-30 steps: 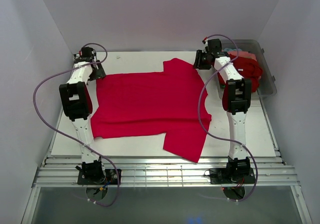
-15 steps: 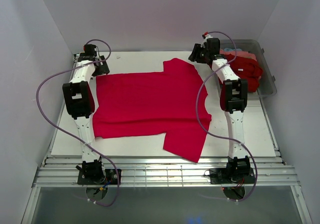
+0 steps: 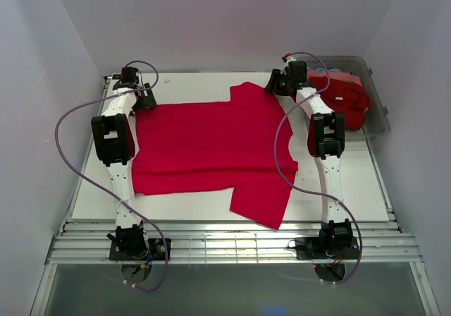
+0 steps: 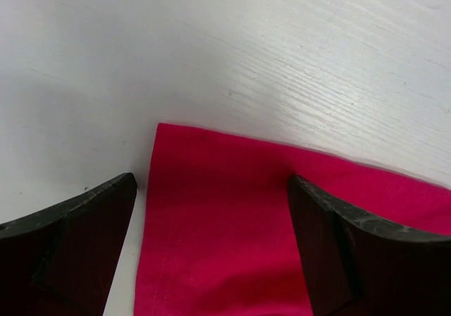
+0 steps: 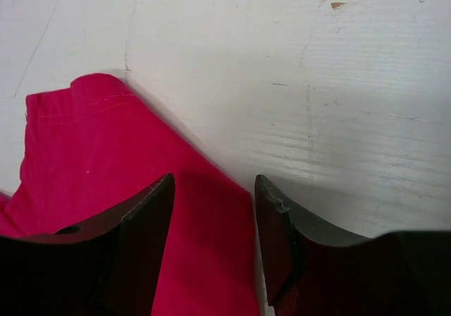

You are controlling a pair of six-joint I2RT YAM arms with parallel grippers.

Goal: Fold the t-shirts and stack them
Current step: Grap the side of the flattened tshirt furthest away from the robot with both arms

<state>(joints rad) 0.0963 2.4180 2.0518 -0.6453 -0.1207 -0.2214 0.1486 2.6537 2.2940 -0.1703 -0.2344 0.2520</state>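
We are working with one red shirt (image 3: 211, 143), lying flat on the table (image 3: 183, 82) in the middle of the top view. Its long axis is running left to right in the frame, with the hem at the left and the sleeves at the right, one pointing to the top and one to the bottom. Both arms are reaching to the shirt's upper edge. The left gripper (image 4: 211, 189) is hovering with jaws wide; in its wrist view the hem's upper-left corner is lying in the gap, tip pointing away. The right gripper (image 5: 215, 203) is standing over the upper sleeve, jaws parted more narrowly and gripping nothing, with the sleeve's slanting edge running between them. Other shirts (image 3: 345, 94) are sitting in the bin (image 3: 377, 122) at the upper right. We are judging that each arm is nearest its own end of that edge, so both need to drop and pinch.
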